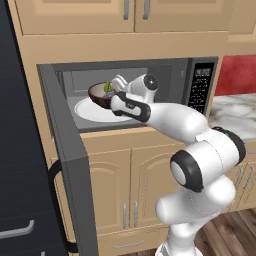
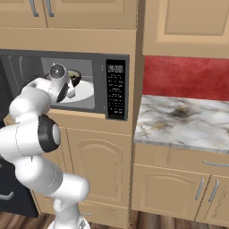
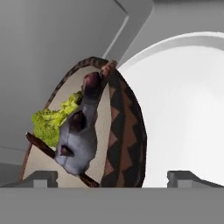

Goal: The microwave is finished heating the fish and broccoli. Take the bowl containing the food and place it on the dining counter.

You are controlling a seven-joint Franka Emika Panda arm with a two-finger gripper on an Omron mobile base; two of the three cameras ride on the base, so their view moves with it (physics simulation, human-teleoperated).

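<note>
Left base view: the microwave (image 1: 150, 92) stands with its door (image 1: 70, 165) swung wide toward the camera. Inside, the bowl (image 1: 100, 95) rests on the white plate (image 1: 95, 112), with the broccoli (image 1: 108, 87) showing green above its rim. The arm reaches into the cavity, its hand just right of the bowl; the fingertips are hidden behind the wrist.

Right base view: the bowl (image 2: 74, 77) is partly covered by the hand, only its right edge visible. The keypad panel (image 2: 116, 89) bounds the cavity on the right; a marble counter (image 2: 183, 120) lies beyond.

Hand view: the gripper (image 3: 111, 178) is spread wide, holding nothing. The bowl (image 3: 124, 131) sits between the fingertips (image 3: 41, 178), its lower part cut off. The fish (image 3: 78, 140) lies across the broccoli (image 3: 52, 122). Bare plate (image 3: 188, 109) extends to the right; grey cavity wall (image 3: 52, 43) closes the left.
</note>
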